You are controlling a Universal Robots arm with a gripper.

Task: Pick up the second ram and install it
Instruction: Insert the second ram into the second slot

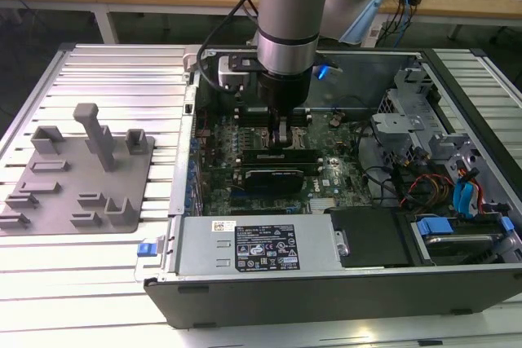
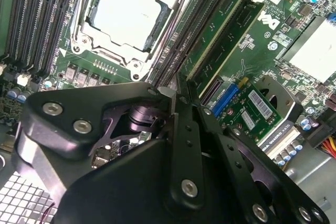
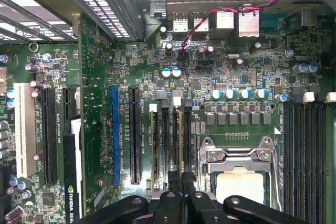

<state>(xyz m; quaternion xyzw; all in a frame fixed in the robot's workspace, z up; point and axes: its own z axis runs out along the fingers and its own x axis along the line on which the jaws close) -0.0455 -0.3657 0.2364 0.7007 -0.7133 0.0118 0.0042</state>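
My gripper (image 1: 281, 138) is down inside the open computer case (image 1: 269, 292), over the motherboard's memory slots beside the processor socket (image 3: 239, 174). Its two black fingers stand close together, shut on the top edge of the second ram (image 3: 177, 140). This thin stick stands edge-on in a slot with a white end clip. In the second wrist view the fingertips (image 2: 169, 94) meet right at the near end of that slot row. The first wrist view has the gripper (image 3: 181, 182) straddling the same stick. How deep the stick sits in the slot I cannot tell.
Another green stick (image 2: 220, 30) stands in a slot two rows over. A black expansion card (image 1: 277, 175) lies just in front of the gripper. The grey fixture tray (image 1: 77, 173) rests on the slatted table at the exterior view's left. Drive bays and cables (image 1: 432, 177) crowd the case's right side.
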